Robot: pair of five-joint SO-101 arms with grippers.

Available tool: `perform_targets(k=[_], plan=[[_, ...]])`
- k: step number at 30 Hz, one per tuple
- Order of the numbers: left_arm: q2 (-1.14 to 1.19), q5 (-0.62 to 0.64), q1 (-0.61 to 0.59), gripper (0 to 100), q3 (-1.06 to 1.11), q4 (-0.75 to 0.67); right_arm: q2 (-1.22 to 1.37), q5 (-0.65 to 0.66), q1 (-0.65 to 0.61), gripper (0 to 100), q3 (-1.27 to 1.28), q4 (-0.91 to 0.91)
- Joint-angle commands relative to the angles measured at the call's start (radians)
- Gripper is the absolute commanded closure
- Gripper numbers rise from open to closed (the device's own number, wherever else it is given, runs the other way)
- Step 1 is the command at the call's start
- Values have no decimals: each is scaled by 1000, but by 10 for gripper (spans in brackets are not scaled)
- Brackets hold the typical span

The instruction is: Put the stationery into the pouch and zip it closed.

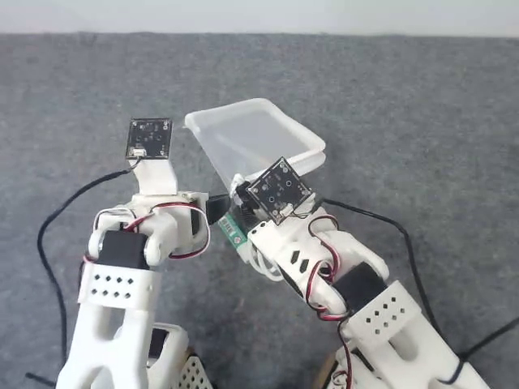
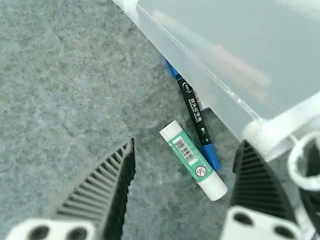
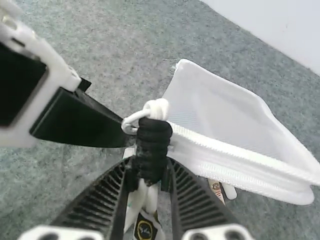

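One light, rolly glue stick [image 2: 192,160], best grabbed mid-way, lies near our wide-open left gripper [image 2: 187,150]; our right gripper [image 3: 150,167] pinches the pull [image 3: 151,142] of the floppy pouch [image 3: 220,115].

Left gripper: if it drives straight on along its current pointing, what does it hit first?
Likely the white, green-labelled glue stick on the grey carpet, centred ahead of the open left gripper; depth unclear.

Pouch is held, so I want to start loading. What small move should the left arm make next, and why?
Probably lower the left arm and shut on the glue stick. Its jaws stand open with the stick lying below, between them, beside the marker, while the right jaws hold the pouch by its zipper pull.
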Motion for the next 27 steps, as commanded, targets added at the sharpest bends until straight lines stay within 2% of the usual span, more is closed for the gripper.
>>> perform_targets(k=[1,4,10,27], plan=[[-115,-11,9,699,-64,44,-35,-11,13,992,-14,-36],[-222,-31,9,699,-22,43,-35,-11,15,992,-14,-39],[-361,-37,8,699,111,-61,-42,-11,12,992,-14,-31],[-365,-86,8,702,219,-149,-42,-11,10,992,-14,-30]])
